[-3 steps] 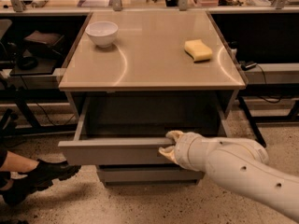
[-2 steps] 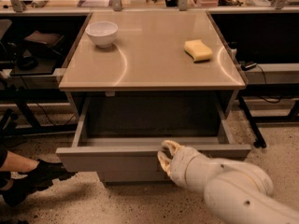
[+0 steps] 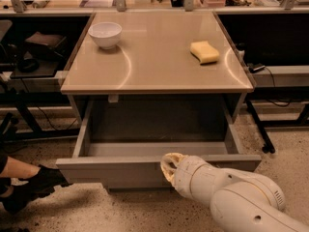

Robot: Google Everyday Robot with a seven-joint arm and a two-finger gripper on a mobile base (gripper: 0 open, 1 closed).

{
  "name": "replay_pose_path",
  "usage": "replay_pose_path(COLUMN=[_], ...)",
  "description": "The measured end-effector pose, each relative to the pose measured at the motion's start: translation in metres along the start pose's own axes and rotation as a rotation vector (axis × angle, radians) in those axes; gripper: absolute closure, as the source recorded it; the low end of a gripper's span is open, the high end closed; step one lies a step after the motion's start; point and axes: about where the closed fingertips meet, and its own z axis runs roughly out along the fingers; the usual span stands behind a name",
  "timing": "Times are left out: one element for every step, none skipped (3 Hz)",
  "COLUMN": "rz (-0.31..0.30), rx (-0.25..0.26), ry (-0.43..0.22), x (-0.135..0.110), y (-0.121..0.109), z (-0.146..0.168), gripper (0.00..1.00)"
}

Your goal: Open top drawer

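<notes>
The top drawer of the beige-topped cabinet stands pulled far out, its grey front toward me and its shallow grey inside showing empty. My gripper sits at the drawer front's top edge, right of centre, at the end of my white arm, which comes in from the lower right. The arm's wrist leaves the fingers in view.
On the cabinet top stand a white bowl at the back left and a yellow sponge at the right. A person's black shoe lies on the floor at the lower left. Dark desks with cables flank the cabinet.
The drawer has slid further out toward me, and my gripper has moved with its front edge.
</notes>
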Motion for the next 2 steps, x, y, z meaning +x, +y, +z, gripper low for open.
replay_pose_path(rz=[0.0, 0.0], rx=[0.0, 0.0], ry=[0.0, 0.0], x=[0.0, 0.0], y=[0.0, 0.0], z=[0.0, 0.0], gripper=[1.0, 0.81])
